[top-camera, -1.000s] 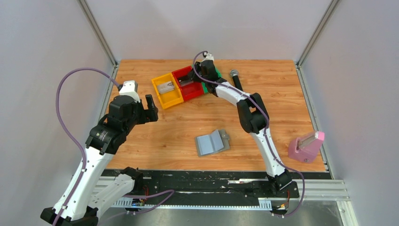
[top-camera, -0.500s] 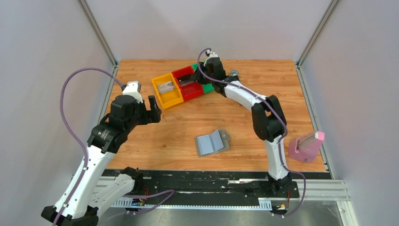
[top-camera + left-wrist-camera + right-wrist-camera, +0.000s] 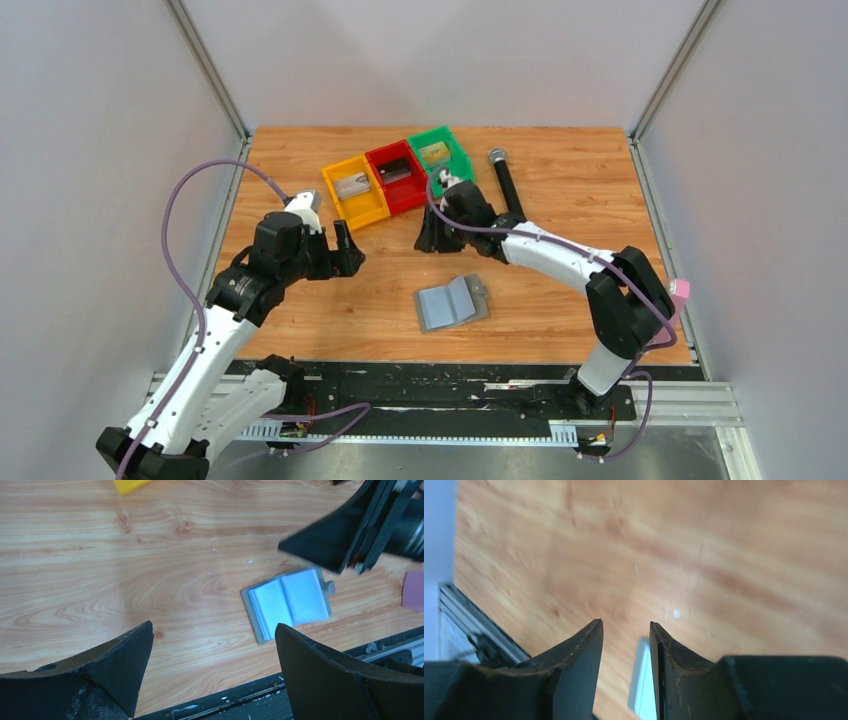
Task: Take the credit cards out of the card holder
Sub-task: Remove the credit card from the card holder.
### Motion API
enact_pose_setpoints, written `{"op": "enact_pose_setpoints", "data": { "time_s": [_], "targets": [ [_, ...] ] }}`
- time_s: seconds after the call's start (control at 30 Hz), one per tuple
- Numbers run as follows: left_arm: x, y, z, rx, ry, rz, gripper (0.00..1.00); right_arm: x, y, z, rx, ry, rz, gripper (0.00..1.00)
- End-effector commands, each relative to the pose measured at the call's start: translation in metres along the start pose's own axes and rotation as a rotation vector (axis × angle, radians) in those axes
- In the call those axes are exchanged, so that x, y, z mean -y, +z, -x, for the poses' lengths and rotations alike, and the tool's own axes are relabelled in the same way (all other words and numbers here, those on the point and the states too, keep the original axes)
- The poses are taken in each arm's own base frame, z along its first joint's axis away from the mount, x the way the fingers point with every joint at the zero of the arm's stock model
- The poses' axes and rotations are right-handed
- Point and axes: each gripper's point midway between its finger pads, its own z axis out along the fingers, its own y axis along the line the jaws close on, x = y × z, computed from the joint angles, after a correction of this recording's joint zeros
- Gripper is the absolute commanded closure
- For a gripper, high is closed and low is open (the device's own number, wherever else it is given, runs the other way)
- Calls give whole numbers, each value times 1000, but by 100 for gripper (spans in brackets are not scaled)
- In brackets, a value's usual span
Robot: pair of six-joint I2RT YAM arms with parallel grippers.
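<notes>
Where the top view looks down, one card holder (image 3: pixel 451 303) lies open and flat on the table (image 3: pixel 290 150); beyond it stand three bins, the yellow bin (image 3: pixel 362 208), red bin (image 3: pixel 405 195) and green bin (image 3: pixel 452 165), with one of three credit cards (image 3: pixel 352 185) in each; the right gripper (image 3: pixel 432 240) hangs just beyond the holder, the left gripper (image 3: pixel 350 255) to its left.

In the left wrist view the left gripper (image 3: pixel 214 627) is spread wide and empty; the holder (image 3: pixel 287 602) shows two pale panels.

In the right wrist view the right gripper (image 3: pixel 624 625) is slightly parted, holding nothing.

A second ago the right gripper was over the bins; both grippers have come nearer the holder.
</notes>
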Motion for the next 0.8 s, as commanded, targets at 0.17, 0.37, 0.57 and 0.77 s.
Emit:
{"op": "enact_pose_setpoints", "data": {
  "time_s": [0.17,0.37,0.57,0.77],
  "targets": [
    [12,-12,16,69,41,-64,0,-11,-37,-67,-117,40,4,56],
    [22,-13,17,71,67,-119,0,-11,-47,-80,-132,33,-23,46],
    [22,-12,20,80,75,-117,0,-4,-46,-88,-136,44,-83,41],
    [20,-13,21,88,75,-108,0,-2,-38,-102,-152,2,-145,38]
  ]
}}
